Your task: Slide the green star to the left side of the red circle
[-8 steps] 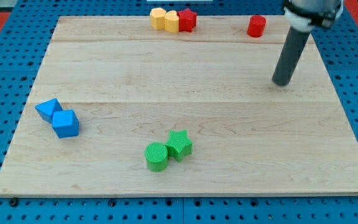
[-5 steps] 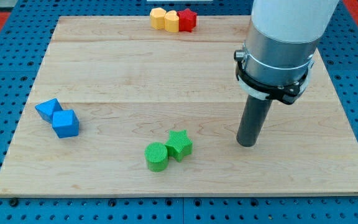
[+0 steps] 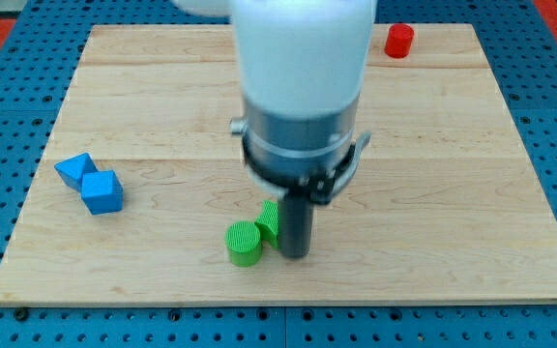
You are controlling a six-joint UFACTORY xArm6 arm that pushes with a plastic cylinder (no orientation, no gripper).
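The green star [image 3: 268, 220] lies near the view's bottom centre, mostly hidden behind my rod, with only its left part showing. My tip [image 3: 295, 254] rests on the board right against the star's right side. A green cylinder [image 3: 244, 243] touches the star on its lower left. The red circle [image 3: 399, 41], a short red cylinder, stands at the view's top right, far from the star and my tip.
Two blue blocks [image 3: 90, 182] sit together at the view's left. The arm's large white and grey body [image 3: 303, 87] covers the top centre of the wooden board [image 3: 472, 193], hiding whatever is behind it there.
My rod has swept from the view's top right down and left across the board to the green star's right side. The blocks appear unmoved.
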